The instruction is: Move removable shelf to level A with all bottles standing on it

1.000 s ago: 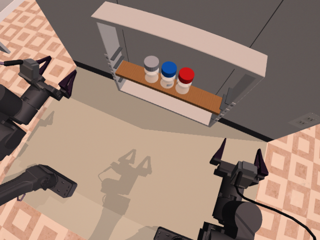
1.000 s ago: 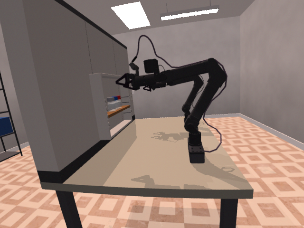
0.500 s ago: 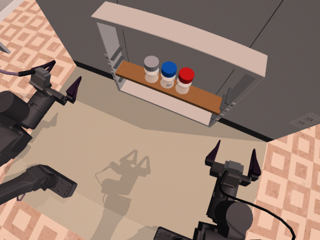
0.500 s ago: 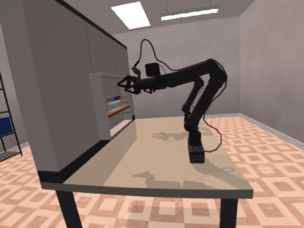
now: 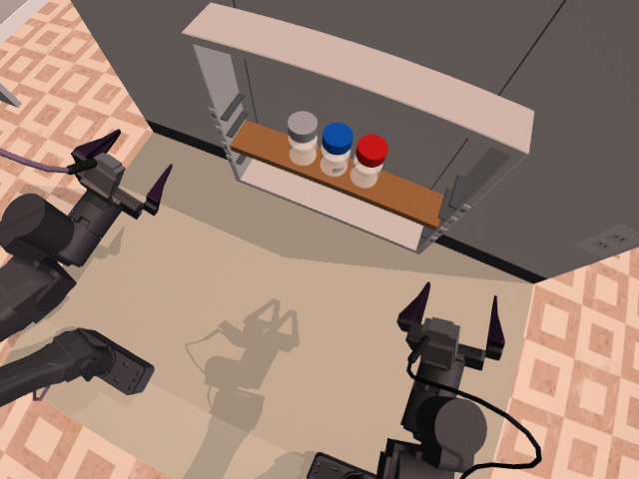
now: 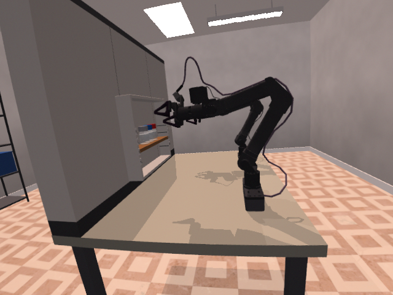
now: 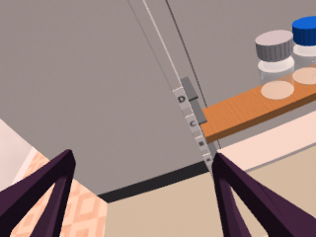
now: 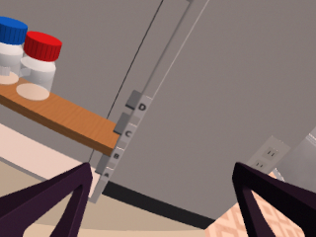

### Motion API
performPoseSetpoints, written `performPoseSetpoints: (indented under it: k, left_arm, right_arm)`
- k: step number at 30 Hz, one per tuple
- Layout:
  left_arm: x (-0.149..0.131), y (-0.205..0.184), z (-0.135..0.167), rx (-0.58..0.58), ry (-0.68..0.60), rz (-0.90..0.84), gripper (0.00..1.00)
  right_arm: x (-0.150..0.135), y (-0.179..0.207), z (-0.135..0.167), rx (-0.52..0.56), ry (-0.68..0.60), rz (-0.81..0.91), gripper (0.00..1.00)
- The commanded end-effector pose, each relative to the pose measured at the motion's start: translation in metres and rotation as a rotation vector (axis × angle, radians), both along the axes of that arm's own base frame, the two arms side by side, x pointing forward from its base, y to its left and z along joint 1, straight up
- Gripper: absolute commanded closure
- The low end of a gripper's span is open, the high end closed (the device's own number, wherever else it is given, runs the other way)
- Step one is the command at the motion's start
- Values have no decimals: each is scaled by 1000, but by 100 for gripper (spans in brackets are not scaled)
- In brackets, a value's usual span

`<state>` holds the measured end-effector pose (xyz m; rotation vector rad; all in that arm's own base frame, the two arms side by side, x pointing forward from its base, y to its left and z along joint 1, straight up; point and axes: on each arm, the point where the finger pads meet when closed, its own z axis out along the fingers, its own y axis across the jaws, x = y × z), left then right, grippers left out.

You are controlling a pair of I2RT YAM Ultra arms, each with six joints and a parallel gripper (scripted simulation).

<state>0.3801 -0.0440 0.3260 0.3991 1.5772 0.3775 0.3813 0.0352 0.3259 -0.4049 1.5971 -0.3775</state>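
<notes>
Top view, left to right: the left end effector (image 5: 162, 173) (image 7: 144, 158) stands wide, holding nothing; the wooden shelf (image 5: 329, 178) (image 6: 153, 143) (image 7: 247, 113) (image 8: 64, 114) sits in the rack (image 5: 360, 62) (image 6: 125, 136), above level A, bearing upright grey-capped (image 5: 302, 138) (image 7: 276, 64), blue-capped (image 5: 335, 149) (image 7: 306, 46) (image 8: 10, 46) and red-capped bottles (image 5: 368, 161) (image 8: 39, 64); the right end effector (image 5: 461, 289) (image 8: 162, 171) is wide and empty.
</notes>
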Motion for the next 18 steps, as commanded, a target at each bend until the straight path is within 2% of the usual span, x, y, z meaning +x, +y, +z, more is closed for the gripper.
performPoseSetpoints:
  k: [1,18]
  left_arm:
    - [-9,0,3,52,-32,12,0]
    - [-12,-13,-18,216,-32,10,0]
  right_arm:
    - [-6,3,12,-49,-57,-1,0]
    - [-9,13,-6,-213,-58,4,0]
